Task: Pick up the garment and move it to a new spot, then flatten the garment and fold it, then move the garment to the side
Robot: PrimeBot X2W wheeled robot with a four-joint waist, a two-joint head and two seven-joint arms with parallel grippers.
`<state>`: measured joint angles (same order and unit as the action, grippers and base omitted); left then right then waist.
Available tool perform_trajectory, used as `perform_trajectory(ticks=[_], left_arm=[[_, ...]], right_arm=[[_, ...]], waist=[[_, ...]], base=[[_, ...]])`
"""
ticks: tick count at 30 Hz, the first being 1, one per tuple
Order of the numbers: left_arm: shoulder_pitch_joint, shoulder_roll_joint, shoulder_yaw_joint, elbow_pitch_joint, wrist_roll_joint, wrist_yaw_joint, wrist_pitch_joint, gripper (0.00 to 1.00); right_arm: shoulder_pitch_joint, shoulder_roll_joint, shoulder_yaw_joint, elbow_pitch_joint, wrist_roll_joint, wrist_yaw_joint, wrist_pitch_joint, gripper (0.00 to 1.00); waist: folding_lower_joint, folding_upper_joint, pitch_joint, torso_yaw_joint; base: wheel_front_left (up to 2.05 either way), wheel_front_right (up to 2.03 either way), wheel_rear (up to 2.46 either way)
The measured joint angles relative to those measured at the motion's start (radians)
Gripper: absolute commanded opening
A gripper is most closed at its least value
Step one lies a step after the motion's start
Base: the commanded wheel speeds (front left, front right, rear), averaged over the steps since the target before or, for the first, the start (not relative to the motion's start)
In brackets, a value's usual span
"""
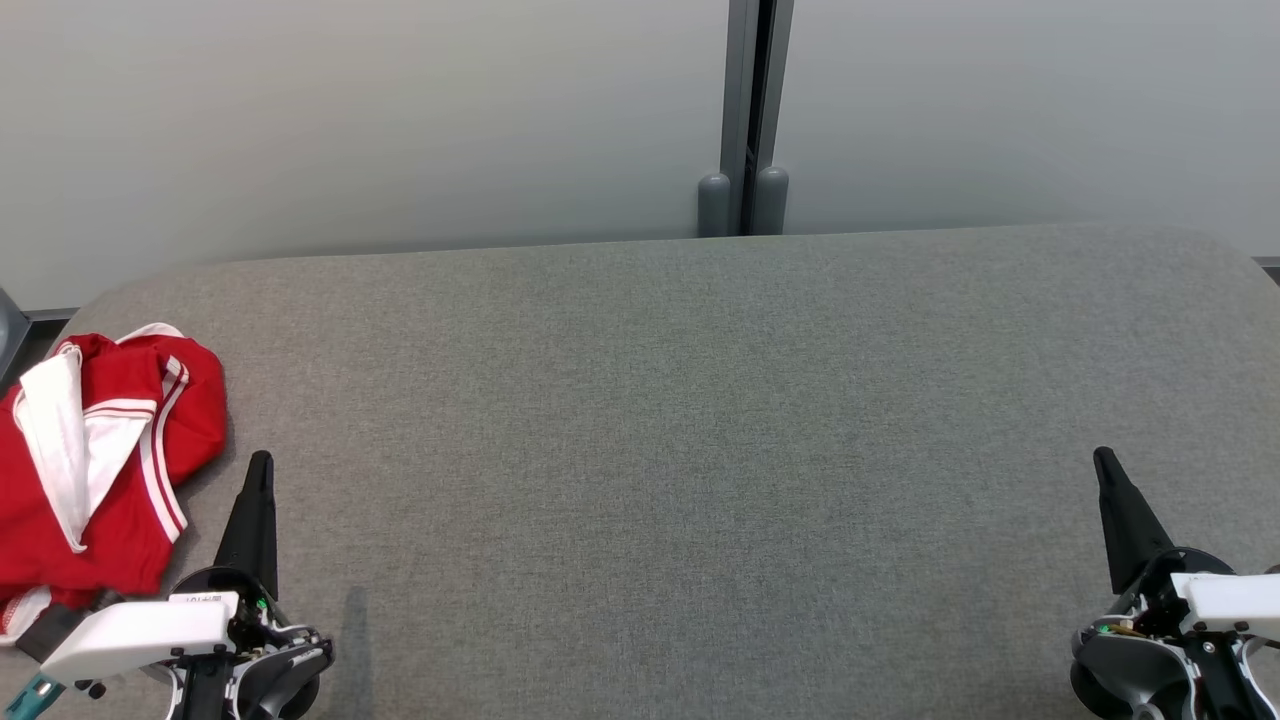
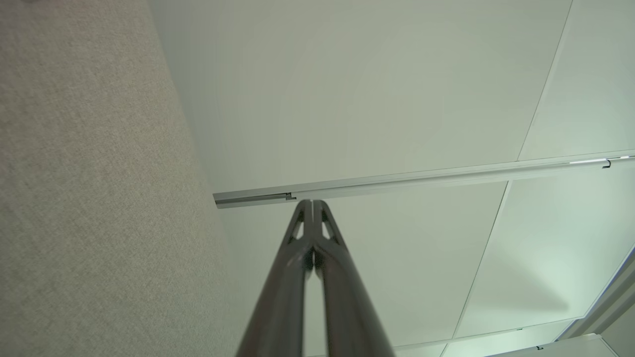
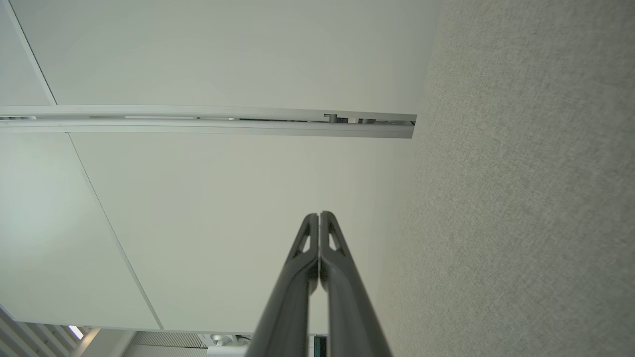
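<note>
Claws on both your arms are pinched shut, and they hold nothing. Your left claw [image 1: 261, 462] sits low at the left of the head view. Its dark fingers point up over the grey table [image 1: 700, 420]. Your right claw [image 1: 1103, 460] sits low at the right and points up the same way. The two claws are well apart. In each wrist view you can see the two fingers pressed together at the tips, with the table on one side and the pale wall [image 1: 350, 120] on the other.

The red shirt [image 1: 110, 450] is the thing you have to move. It lies in a crumpled heap at the left edge of the table, just beside your left claw. It has white stripes and a white band. Its lower part is hidden behind the white arm [image 1: 140, 630], so you cannot tell if they touch. The claw's fingers are not on the shirt. A metal post [image 1: 757, 110] stands behind the far edge of the table.
</note>
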<state>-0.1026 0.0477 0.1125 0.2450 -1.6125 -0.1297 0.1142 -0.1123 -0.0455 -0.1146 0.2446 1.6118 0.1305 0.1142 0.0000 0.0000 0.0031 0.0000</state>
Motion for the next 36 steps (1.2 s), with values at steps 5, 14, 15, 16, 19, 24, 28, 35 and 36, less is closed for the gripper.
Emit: perform_trajectory(ticks=[5,14,15,16,19,24,28,35,36], left_arm=[[0.000,0.000,0.000,0.000,0.000,0.000,0.000,0.00],[0.038,-0.012,-0.003,0.034,0.000,0.000,0.000,1.00],[0.048,-0.016,-0.003,0.043,0.000,0.001,-0.002,1.00],[0.054,-0.019,-0.005,0.047,0.000,0.001,-0.006,1.00],[0.054,-0.019,-0.011,0.049,0.010,0.001,-0.021,1.00],[0.053,-0.012,-0.021,0.056,0.063,0.001,-0.047,1.00],[0.053,-0.008,-0.021,0.061,0.143,0.001,-0.066,1.00],[0.051,-0.009,-0.016,0.069,0.290,0.001,-0.091,1.00],[0.050,-0.009,-0.016,0.070,0.316,0.001,-0.097,1.00]], right_arm=[[0.000,0.000,0.000,0.000,0.000,0.000,0.000,0.00],[0.024,0.016,0.001,0.033,0.000,-0.001,0.000,1.00],[0.033,0.018,0.002,0.039,0.000,-0.001,0.000,1.00],[0.039,0.019,0.003,0.040,-0.001,-0.001,-0.002,1.00],[0.040,0.017,0.014,0.037,-0.010,-0.001,-0.014,1.00],[0.039,0.004,0.039,0.037,-0.055,-0.001,-0.044,1.00],[0.037,0.001,0.044,0.039,-0.123,-0.001,-0.063,1.00],[0.034,0.001,0.046,0.042,-0.249,-0.001,-0.089,1.00],[0.034,0.001,0.047,0.043,-0.270,-0.001,-0.094,1.00]], waist=[[0.0000,0.0000,0.000,0.000],[0.0000,0.0000,0.000,0.000],[0.0000,0.0000,0.001,0.000],[0.0000,0.0000,0.001,0.000],[0.0000,0.0000,0.001,0.001],[0.0000,0.0000,0.002,0.001],[0.0000,0.0000,0.003,0.001],[0.0000,0.0000,0.004,0.001],[0.0000,0.0000,0.004,0.001]], base=[[0.00,0.00,0.00],[0.00,0.00,0.00],[0.00,0.00,0.00],[0.00,0.00,0.00],[0.00,0.00,0.00],[0.00,0.00,0.00],[0.00,0.00,0.00],[0.00,0.00,0.00],[0.00,0.00,0.00]])
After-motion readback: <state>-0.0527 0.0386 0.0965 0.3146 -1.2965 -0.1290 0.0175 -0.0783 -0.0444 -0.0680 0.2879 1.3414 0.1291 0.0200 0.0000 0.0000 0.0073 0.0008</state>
